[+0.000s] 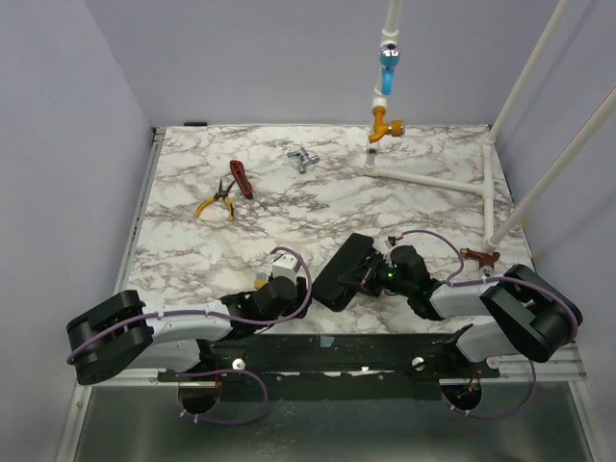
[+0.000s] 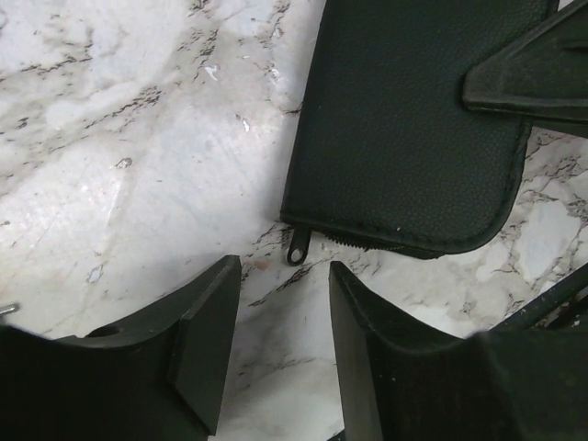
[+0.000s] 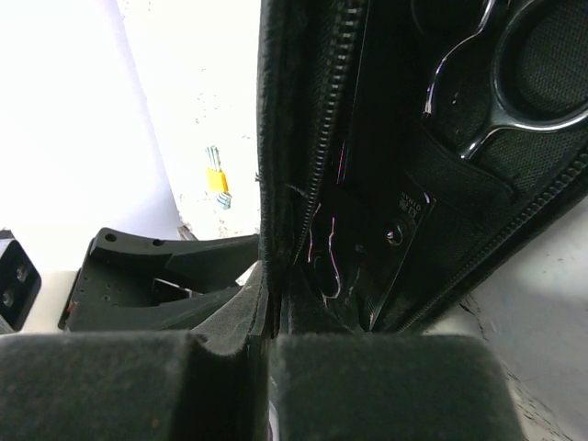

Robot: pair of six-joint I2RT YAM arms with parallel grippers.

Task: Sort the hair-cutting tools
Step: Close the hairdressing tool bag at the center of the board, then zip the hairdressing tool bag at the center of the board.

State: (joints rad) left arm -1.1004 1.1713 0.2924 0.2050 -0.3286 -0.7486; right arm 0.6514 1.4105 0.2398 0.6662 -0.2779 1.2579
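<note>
Right claw on case; scissors inside

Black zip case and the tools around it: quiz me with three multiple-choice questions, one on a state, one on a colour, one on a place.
1. The right gripper is: A) open, B) shut on the edge of the black zip case, C) shut on a comb.
2. The finger loops of the scissors in the case are: A) red, B) yellow, C) silver.
3. The yellow-handled pliers lie: A) inside the case, B) beside the red-handled tool, C) on top of the case.
Answers: 1 B, the right wrist view shows it pinching the case's edge. 2 C, the loops gleam silver against the black lining. 3 B, the top view shows both lying together, well apart from the case.
</note>
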